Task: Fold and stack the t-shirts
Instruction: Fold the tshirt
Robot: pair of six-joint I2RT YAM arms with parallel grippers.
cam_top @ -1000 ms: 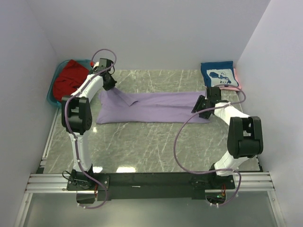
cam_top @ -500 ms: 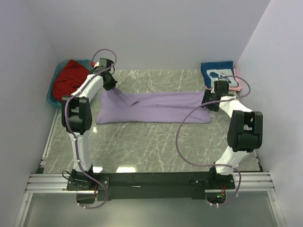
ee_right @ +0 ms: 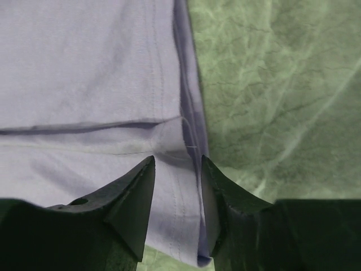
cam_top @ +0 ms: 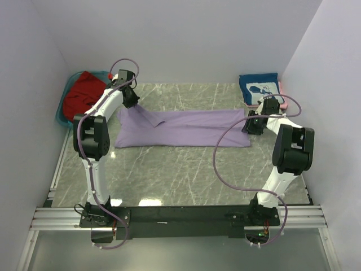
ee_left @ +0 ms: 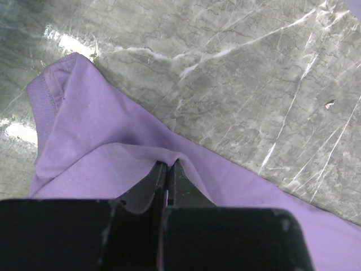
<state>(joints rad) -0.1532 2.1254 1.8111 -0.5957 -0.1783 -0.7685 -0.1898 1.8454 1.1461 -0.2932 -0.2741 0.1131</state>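
Observation:
A lavender-purple t-shirt (cam_top: 180,129) lies in a long strip across the marble table. My left gripper (cam_top: 131,103) is at its far left corner, shut on a raised fold of the purple cloth (ee_left: 113,152), fingertips together (ee_left: 167,162). At the shirt's right end my right gripper (cam_top: 252,125) points down at the hem. In the right wrist view its jaws (ee_right: 177,164) stand apart with the stitched hem (ee_right: 186,141) lying flat between them. A red t-shirt (cam_top: 82,93) fills the tub. A navy t-shirt (cam_top: 259,89) with white graphic lies folded on a pink one (cam_top: 282,100).
The teal tub (cam_top: 61,110) sits at the far left corner against the wall. White walls close in the table on three sides. Bare marble (cam_top: 186,169) stretches between the shirt and the arm bases.
My right gripper has swung right and back from over the shirt's right end to its far right hem, and its jaws have narrowed. The left gripper has held still.

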